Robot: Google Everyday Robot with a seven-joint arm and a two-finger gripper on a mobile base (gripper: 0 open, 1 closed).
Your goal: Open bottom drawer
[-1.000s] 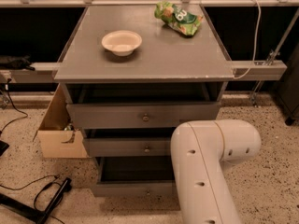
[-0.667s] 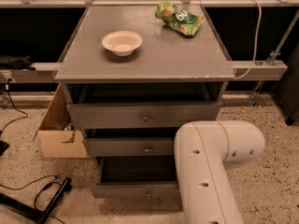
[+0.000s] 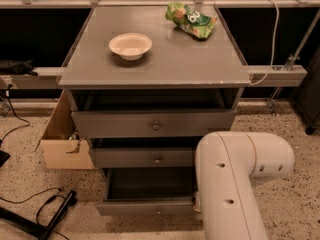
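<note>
The grey cabinet [image 3: 150,66] has three drawers. The bottom drawer [image 3: 145,207] is the lowest one and stands pulled out, so its dark inside [image 3: 150,183] shows. Its small round knob [image 3: 159,211] sits at the centre of the front. The middle drawer [image 3: 140,158] and top drawer [image 3: 150,125] are also slightly out. My white arm [image 3: 240,179] fills the lower right and reaches down by the bottom drawer's right end. My gripper is hidden behind the arm.
A white bowl [image 3: 130,45] and a green snack bag [image 3: 191,19] lie on the cabinet top. An open cardboard box [image 3: 62,144] stands on the floor to the cabinet's left. Black cables and a bar [image 3: 50,214] lie at the lower left. A rail with a white cable [image 3: 272,39] runs behind.
My arm has shifted slightly to the right. The bottom drawer's front appears a little farther out than before.
</note>
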